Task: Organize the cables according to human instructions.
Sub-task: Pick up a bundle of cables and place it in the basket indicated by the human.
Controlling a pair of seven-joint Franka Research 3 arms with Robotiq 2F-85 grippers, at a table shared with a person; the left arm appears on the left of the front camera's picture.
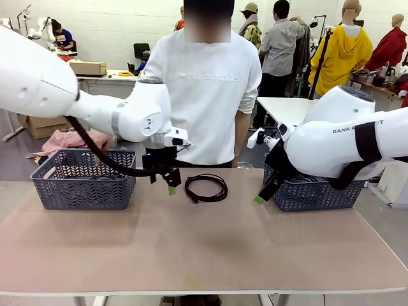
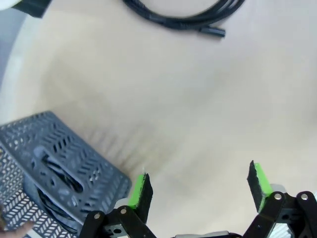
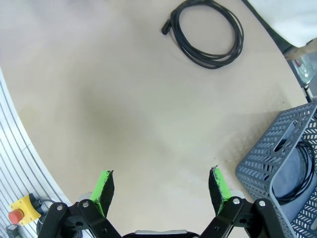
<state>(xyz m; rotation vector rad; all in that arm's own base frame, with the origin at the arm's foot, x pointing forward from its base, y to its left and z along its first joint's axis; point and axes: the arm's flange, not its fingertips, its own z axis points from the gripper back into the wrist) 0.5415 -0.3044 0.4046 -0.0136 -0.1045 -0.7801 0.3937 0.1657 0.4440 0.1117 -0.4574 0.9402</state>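
left gripper (image 2: 198,191), black two-finger claw with green pads, jaws spread wide and empty, hanging over bare tan worktop (image 1: 204,248) just inside the far edge, left of the middle. in the front view, same left gripper (image 1: 164,182) tipped downward, just beside the loose cable, not touching it. to its left, a grey perforated plastic basket (image 1: 83,188) sitting at the far left corner of the worktop; through the basket's slots in the left wrist view (image 2: 54,168), dark coiled cord inside (image 2: 52,173).

right gripper (image 3: 161,191), same black claw with green pads, also wide open and holding nothing, poised above bare worktop. in the front view, right gripper (image 1: 266,189) angled down toward the worktop near the far edge, right of the middle. just beside it, a second grey perforated plastic basket (image 1: 319,194) at the far right corner, with a thin black coiled cord inside (image 3: 297,173) seen from the right wrist.

between the two grippers, one thin black power cable in a round coil (image 1: 205,188), lying flat on the worktop close to the far edge near its middle, plug end (image 3: 167,27) sticking out of the loop. same coil at the top of the left wrist view (image 2: 188,15).

beyond the far edge, a person in a white sweatshirt (image 1: 207,95) standing at the table.
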